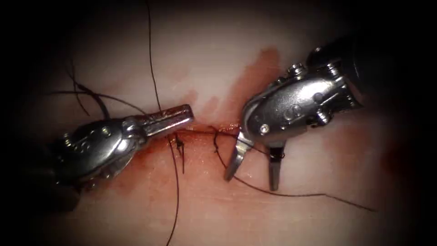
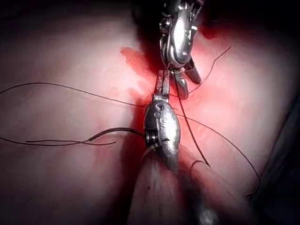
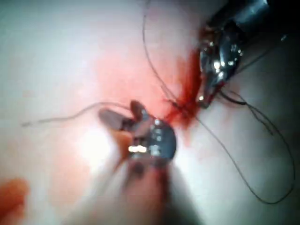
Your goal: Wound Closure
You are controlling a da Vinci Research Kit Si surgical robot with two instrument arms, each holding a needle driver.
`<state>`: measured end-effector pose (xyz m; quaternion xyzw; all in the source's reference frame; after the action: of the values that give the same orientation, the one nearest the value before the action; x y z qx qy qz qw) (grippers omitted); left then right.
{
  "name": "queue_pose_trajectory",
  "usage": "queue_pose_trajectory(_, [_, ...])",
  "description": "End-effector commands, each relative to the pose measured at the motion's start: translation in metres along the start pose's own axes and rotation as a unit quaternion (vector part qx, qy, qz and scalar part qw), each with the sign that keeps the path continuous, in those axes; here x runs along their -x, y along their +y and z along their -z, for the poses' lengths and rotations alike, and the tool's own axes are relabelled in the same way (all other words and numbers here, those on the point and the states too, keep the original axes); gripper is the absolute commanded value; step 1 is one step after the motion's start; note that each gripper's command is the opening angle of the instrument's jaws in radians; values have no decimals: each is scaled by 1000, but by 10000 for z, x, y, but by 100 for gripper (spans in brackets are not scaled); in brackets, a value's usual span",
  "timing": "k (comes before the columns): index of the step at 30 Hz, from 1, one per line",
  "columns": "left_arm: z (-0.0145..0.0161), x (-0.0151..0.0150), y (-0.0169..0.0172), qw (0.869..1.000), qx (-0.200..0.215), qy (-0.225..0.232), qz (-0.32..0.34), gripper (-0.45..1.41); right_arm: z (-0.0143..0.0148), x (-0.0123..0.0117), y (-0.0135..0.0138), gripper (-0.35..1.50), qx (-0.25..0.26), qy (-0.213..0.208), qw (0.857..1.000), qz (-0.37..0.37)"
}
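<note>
Left hand (image 1: 175,119): pressed together on the thread (image 1: 154,82) at the cut (image 1: 205,130) in the tissue (image 1: 205,54). Right hand (image 1: 252,171): spread, empty, astride a thread strand. Needle: not identifiable; advisable to keep thread tension gentle.

Cannot find the needle anywhere. Cannot tell whether the left tool (image 1: 175,119) pinches the thread (image 1: 154,86) crossing its shut fingers. Thread cut off by the endoscope view's top and bottom edges. Right tool (image 3: 123,114) blurred in the right wrist view. Both shafts lost in dark corners.
</note>
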<state>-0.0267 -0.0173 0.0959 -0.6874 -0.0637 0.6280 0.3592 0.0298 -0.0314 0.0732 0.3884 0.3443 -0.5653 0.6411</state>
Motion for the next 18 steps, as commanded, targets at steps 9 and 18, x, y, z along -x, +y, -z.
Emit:
queue_pose_trajectory(9, [2,-1,-2,1000,-4,3,5,-45,-22,-23,16,49,3,9,1000,18])
queue_pose_trajectory(18, [2,0,-2,1000,-4,4,5,-45,-14,-11,14,-35,1,43,999,22])
